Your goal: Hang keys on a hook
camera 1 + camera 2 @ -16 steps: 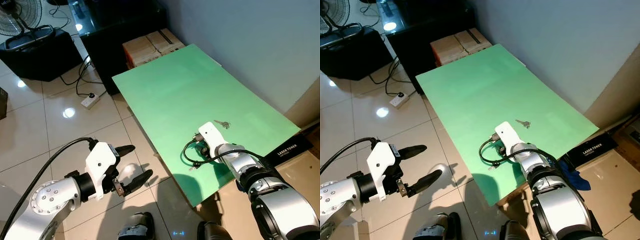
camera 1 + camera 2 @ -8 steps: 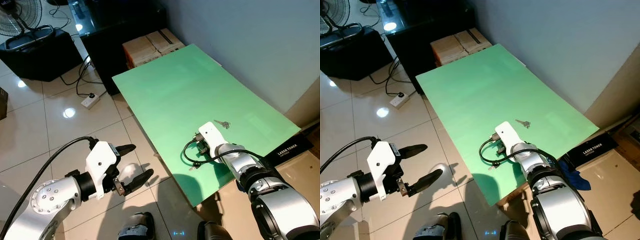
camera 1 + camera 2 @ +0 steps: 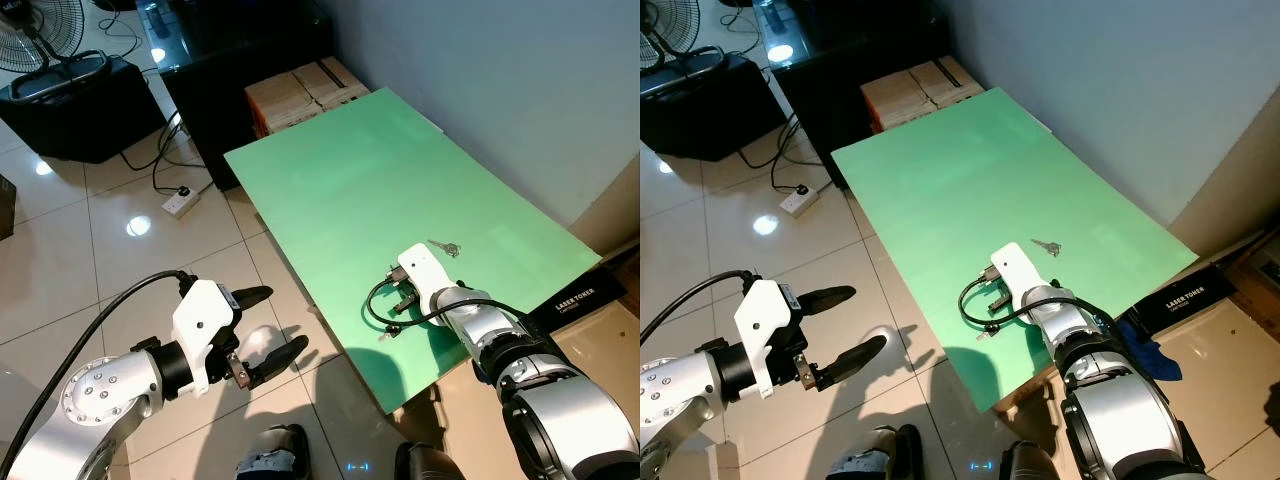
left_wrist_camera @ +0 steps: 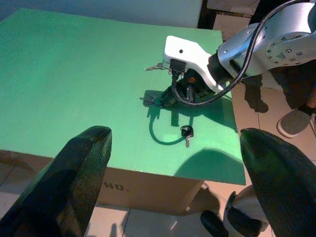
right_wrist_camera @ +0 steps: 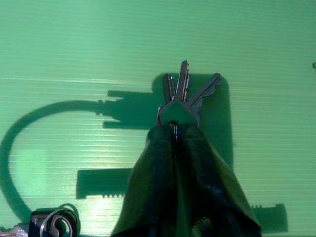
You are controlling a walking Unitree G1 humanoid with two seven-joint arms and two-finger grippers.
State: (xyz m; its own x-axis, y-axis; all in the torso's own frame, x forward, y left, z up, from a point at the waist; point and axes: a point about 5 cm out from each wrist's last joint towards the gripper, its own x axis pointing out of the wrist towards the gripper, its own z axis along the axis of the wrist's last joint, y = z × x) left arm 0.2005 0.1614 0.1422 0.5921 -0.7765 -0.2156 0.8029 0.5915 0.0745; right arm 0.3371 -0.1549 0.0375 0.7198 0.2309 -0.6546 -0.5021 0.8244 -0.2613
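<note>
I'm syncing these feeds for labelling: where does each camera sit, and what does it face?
Head stereo pair: looks down at the green table; left gripper over the floor, right gripper on the table.
Left wrist: from beyond the table's edge, faces the right gripper between its own open fingers.
Right wrist: faces the tabletop, jaws shut on a bunch of keys.
Shared: table and keys.

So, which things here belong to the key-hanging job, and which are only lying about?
Belong to the job:
- bunch of keys, pinched in the right gripper
- loose key on the green board
- black-headed key

Lying about:
- power strip
- fan
- cardboard boxes
- left gripper, idle
</note>
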